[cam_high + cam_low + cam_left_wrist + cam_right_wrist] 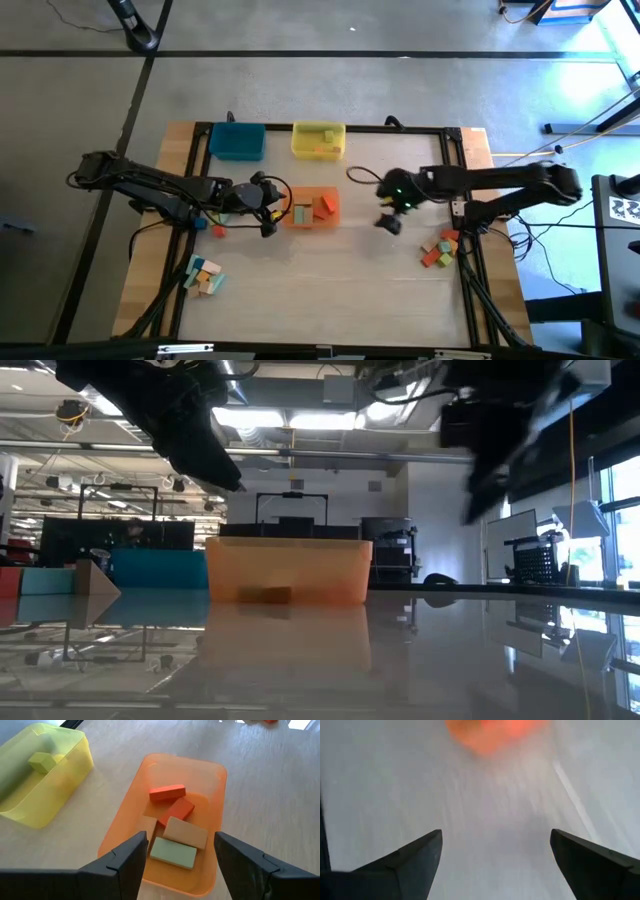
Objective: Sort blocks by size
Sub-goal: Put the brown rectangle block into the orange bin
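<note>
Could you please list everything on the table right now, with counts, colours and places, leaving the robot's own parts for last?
Orange tray: one, table centre, under the left gripper; left wrist view shows five blocks inside, two red-orange, two tan, one pale green.
Yellow tray: one, far edge, centre; one yellow-green block and something small and orange-tan inside.
Blue tray: one, far edge, left of the yellow tray; contents cannot be told.
Loose blocks, right: a small pile, orange, red and green, near the right edge.
Loose blocks, left: a small pile, pale wood, blue and yellow, near left corner.
Small blocks: red and blue, beside the left arm.
Left gripper: jaws open, over the orange tray.
Right gripper: jaws open, over bare table.
</note>
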Motion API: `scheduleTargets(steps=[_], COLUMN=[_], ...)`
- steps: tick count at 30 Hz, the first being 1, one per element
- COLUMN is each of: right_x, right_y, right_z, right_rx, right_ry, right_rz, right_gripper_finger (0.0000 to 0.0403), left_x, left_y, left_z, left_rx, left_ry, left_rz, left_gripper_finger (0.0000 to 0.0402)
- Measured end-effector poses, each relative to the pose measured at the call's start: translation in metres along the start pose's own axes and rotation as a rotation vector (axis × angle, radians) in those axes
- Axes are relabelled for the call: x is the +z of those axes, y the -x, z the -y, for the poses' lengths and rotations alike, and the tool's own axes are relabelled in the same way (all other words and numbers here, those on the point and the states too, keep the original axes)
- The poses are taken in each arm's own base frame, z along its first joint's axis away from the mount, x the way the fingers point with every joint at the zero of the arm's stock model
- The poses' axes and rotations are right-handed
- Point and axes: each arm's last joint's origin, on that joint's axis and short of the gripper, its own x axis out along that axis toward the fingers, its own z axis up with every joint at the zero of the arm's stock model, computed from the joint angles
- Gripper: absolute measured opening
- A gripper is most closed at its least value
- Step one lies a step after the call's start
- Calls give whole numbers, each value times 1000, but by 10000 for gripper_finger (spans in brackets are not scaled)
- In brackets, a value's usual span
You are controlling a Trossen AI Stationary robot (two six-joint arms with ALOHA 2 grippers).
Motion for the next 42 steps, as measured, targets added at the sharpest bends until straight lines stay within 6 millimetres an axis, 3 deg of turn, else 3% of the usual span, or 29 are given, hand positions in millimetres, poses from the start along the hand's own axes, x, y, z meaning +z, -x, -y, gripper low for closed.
scheduleTargets(steps=[8, 17, 23, 35, 42], right_x=[-47, -82, -99, -110, -114], right_y=[17, 2, -10, -27, -36], right_z=[-7, -13, -6, 3, 6], right_rx=[-236, -252, -297, -263, -223], right_ry=[-244, -442, -504, -514, -513], right_rz=[-247, -438, -514, -497, -466], right_gripper_finger=[367, 354, 272, 69, 6], left_x=[0, 0, 0, 1, 1], left_y=[0, 0, 0, 0, 0], left_z=[0, 0, 0, 0, 0], left_rx=[0, 0, -1, -1, -1], left_ry=[-6, -7, -6, -4, -4], left_rz=[4, 1, 4, 8, 8], left_gripper_finger=[219, 219, 219, 219, 219])
